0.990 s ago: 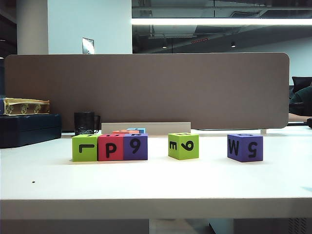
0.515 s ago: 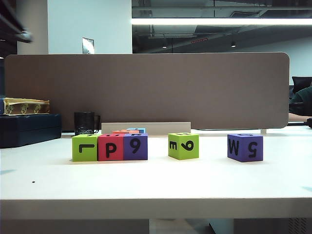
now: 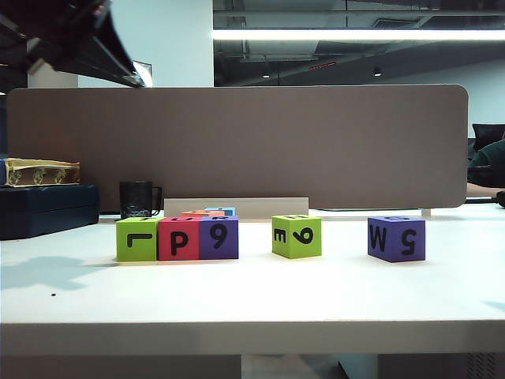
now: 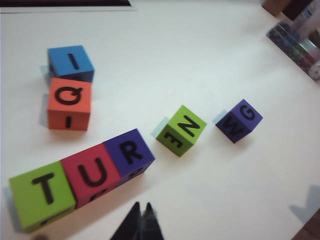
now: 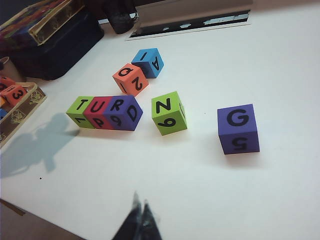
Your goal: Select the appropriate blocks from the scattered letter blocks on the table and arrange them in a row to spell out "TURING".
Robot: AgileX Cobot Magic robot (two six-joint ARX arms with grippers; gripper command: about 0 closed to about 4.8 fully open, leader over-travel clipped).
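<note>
Three letter blocks stand touching in a row on the white table [image 3: 316, 300]: green T [image 4: 42, 192], red U [image 4: 95, 172], purple R [image 4: 131, 152]. The right wrist view shows the same row as T [image 5: 81, 110], U [image 5: 100, 111], R [image 5: 124, 111]. A green N block [image 4: 182, 129] and a purple G block [image 4: 240, 120] lie apart from the row. An orange Q block [image 4: 70, 102] touches a blue I block [image 4: 70, 62] behind it. My left gripper [image 4: 141, 206] hovers shut and empty near the row. My right gripper [image 5: 140, 200] hangs shut and empty above bare table.
The left arm [image 3: 79, 35] shows dark at the exterior view's upper left. A black mug [image 3: 139, 200], a dark blue case [image 3: 47, 209] and the brown partition [image 3: 237, 146] stand behind the blocks. A tray of spare blocks [image 5: 15, 95] sits to one side.
The left arm has swung into the exterior view at the upper left, and its shadow now falls on the table's left side. No block has moved.
</note>
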